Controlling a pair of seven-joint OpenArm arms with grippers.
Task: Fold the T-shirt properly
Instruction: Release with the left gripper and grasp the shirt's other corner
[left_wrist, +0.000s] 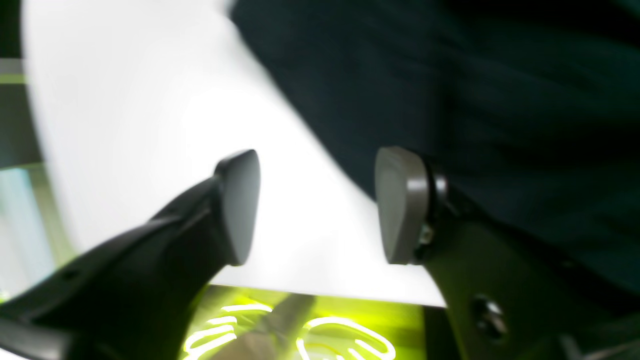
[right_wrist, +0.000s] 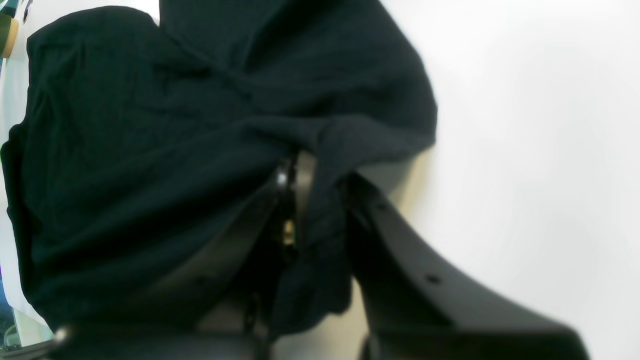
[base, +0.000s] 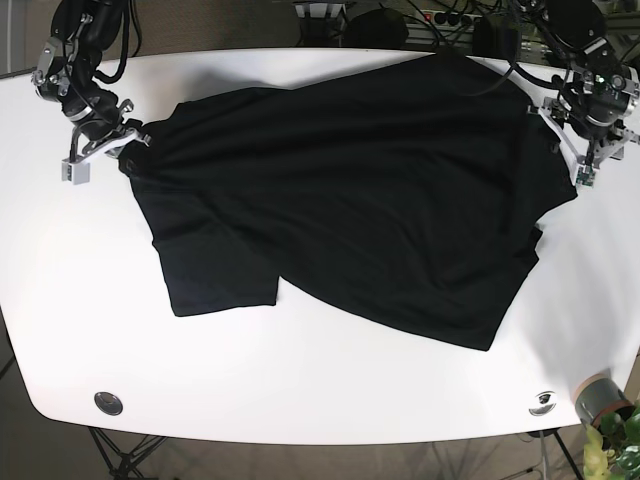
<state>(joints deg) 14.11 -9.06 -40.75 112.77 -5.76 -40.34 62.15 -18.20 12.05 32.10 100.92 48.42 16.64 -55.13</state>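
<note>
Black T-shirt (base: 350, 190) spread across table (base: 300, 390), long axis left-right, slightly crumpled; one sleeve lies lower left. Right gripper (right_wrist: 320, 185) clamped on a bunched shirt edge at the left side. Left gripper (left_wrist: 317, 205) jaws wide apart, holding nothing, beside the shirt's right edge. Left wrist view blurred.

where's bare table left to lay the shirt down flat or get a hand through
Widest bare strip of the table: the near side, below the T-shirt hem. A smaller patch lies left of the sleeve. Crowded: the far corners, where the right gripper and left gripper sit at the cloth.
</note>
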